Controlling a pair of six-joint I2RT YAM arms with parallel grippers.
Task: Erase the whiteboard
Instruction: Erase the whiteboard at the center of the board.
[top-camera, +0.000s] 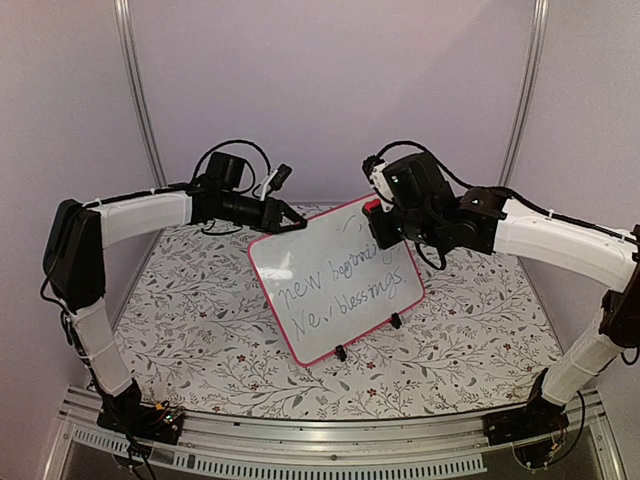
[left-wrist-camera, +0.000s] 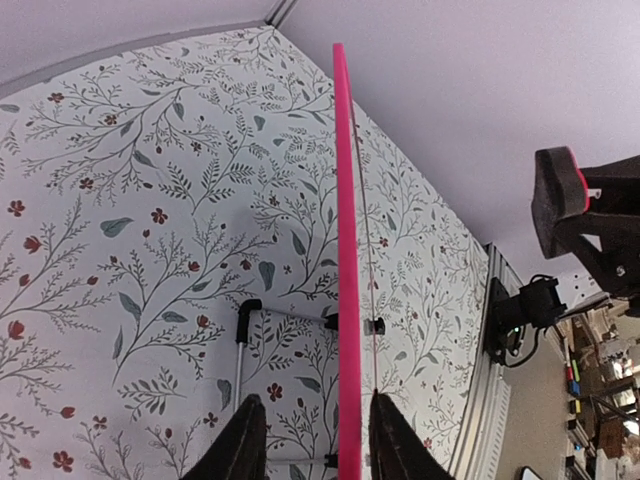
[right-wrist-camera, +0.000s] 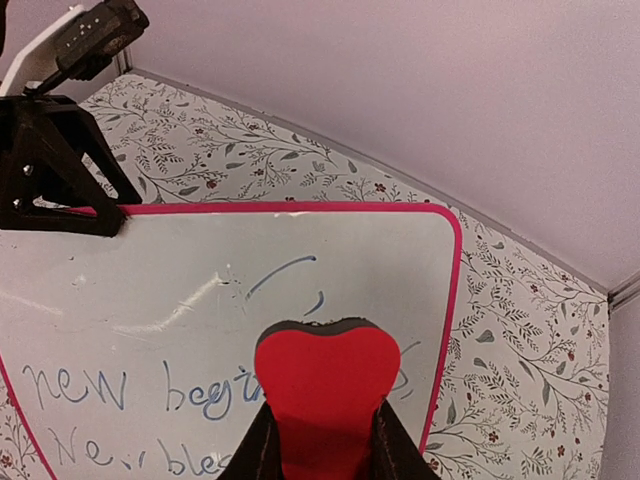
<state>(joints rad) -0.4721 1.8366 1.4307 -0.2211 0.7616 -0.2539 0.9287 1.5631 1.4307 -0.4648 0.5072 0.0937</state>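
**Erasing a propped-up whiteboard: brace it first, then wipe**

The whiteboard (top-camera: 335, 290) stands mid-table on the floral tablecloth (top-camera: 200, 330), leaning back on its small black clip feet (top-camera: 341, 352), with the writing side toward the arms. The blue handwriting (top-camera: 345, 272) reads roughly "new beginnings / New blessings" and both lines are fully there, so I'd say the wiping has barely started.

The red eraser (right-wrist-camera: 320, 385) sits at the upper right of the board, above the first line and next to a couple of faint leftover strokes. I can't tell for sure whether its dark felt face is pressed on or just off the surface. The right gripper (top-camera: 395, 215) has its fingers clamped on the eraser's sides.

The left gripper (left-wrist-camera: 305, 445) is at the board's top left edge. Its fingers straddle the pink rim, one right against it and the other with a visible gap, so they're around the edge but not pinching it.

My take on doing this well:
- Get that rim properly braced before pushing, since a board on clip feet will probably tip or skate.
- Keep the felt flat to the board.
- Sweep down across the words in overlapping passes.
- Go light near the bottom edge.
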